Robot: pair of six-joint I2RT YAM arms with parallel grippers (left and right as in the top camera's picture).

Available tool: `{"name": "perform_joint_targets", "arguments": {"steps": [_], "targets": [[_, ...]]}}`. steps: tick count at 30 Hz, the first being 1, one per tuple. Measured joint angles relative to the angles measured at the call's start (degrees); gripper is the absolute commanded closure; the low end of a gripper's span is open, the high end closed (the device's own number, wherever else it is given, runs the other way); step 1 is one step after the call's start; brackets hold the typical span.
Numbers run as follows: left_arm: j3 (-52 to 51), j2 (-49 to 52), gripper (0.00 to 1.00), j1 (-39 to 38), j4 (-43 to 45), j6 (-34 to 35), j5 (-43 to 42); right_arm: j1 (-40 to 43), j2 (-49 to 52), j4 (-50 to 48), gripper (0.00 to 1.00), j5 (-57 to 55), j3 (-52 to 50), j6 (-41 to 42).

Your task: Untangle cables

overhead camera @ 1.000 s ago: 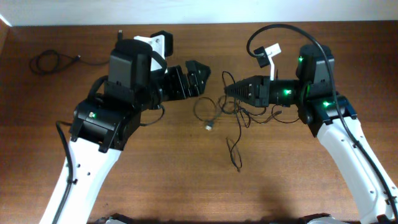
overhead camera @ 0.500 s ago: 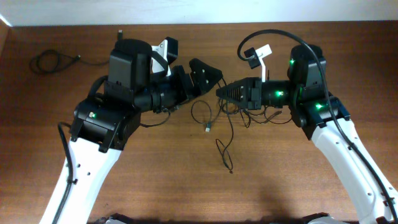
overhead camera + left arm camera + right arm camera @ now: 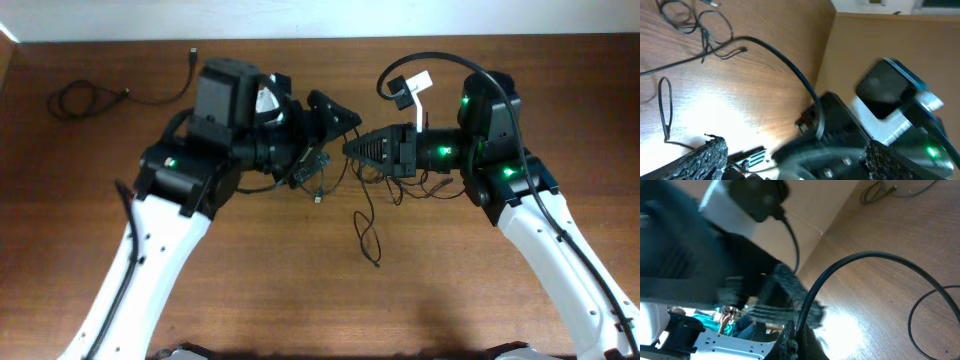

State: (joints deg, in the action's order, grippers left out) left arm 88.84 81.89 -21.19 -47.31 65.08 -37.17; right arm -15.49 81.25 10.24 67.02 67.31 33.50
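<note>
The cables [image 3: 392, 182] are a small dark tangle of thin black cords under my right gripper, with one strand trailing down to the front [image 3: 368, 238] and a plug end [image 3: 318, 198] to the left. My right gripper [image 3: 352, 148] points left and is shut on one black cord [image 3: 850, 262], which arcs away over the wood in the right wrist view [image 3: 792, 342]. My left gripper [image 3: 326, 138] is open and sits right against the right gripper's tip. In the left wrist view [image 3: 795, 157] its wide-apart fingers frame the blurred right arm, and a cord [image 3: 775, 50] runs between them.
A separate loose cord [image 3: 85, 97] lies coiled at the table's back left; it also shows in the right wrist view [image 3: 880, 190]. A white tag [image 3: 425, 85] sticks up by the right arm. The thick arm cable [image 3: 440, 62] loops above the right wrist.
My left arm has swung right, bringing its open gripper up to the right gripper's tip. The plug end and the trailing strand have shifted left and up.
</note>
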Motion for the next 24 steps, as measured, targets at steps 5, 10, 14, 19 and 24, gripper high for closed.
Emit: {"name": "perform_joint_targets", "arguments": {"steps": [5,10,14,19,24], "targets": [[0.00,1.95,0.26,0.00,1.40,1.86,0.00,-0.09,0.00,0.00,0.96,0.00,0.00,0.02],[0.00,2.01,0.30,0.00,2.62,3.80,-1.07,-1.95,0.00,0.00,0.96,-0.72,0.00,0.00],[0.00,2.01,0.42,0.00,3.02,4.52,-3.15,-2.19,0.00,0.00,0.96,-1.75,0.00,0.00],[0.00,2.03,0.54,0.24,2.99,4.59,-2.43,-2.19,-0.11,0.00,0.96,-1.68,0.00,0.02],[0.00,2.03,0.59,0.26,3.30,4.61,-1.33,-2.19,-0.11,0.00,0.96,-1.62,0.00,0.00]]}}
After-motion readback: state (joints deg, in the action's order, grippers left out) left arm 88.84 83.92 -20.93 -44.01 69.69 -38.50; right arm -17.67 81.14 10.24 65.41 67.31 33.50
